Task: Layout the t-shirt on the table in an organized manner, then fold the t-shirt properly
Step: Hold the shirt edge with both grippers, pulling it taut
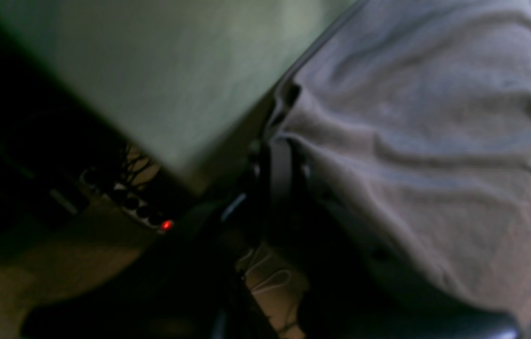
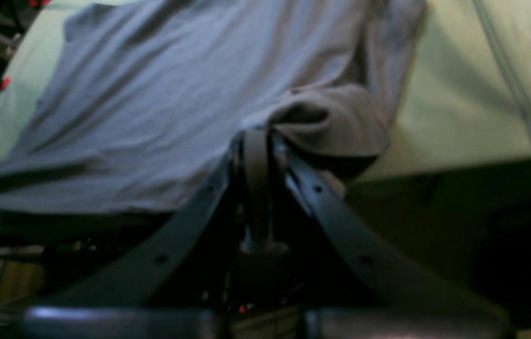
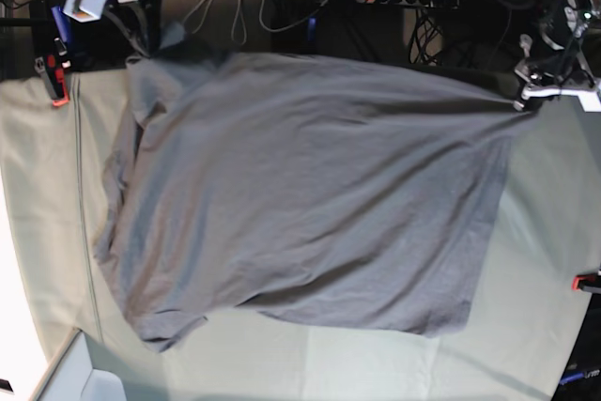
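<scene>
Across the table (image 3: 554,232) the t-shirt (image 3: 300,194) is lying spread over most of the pale cloth, with its far edge being lifted and stretched between the two arms at the table's rear side. In the base view the left gripper (image 3: 519,100) is pinching one corner of the garment at that view's right, jaws closed tight on the fabric. The right gripper (image 2: 258,136) is doing the same at the opposite corner, its jaws clamped on a bunched fold of cloth, as the right wrist view shows. The left wrist view is showing the fabric draping down from the grip, though the picture is blurred. Laying out is judged to be under way and not complete: wrinkles are running across the body, and the side nearest the base view's left is sitting rumpled and uneven. No fold is showing yet, so folding remains wholly outstanding.
</scene>
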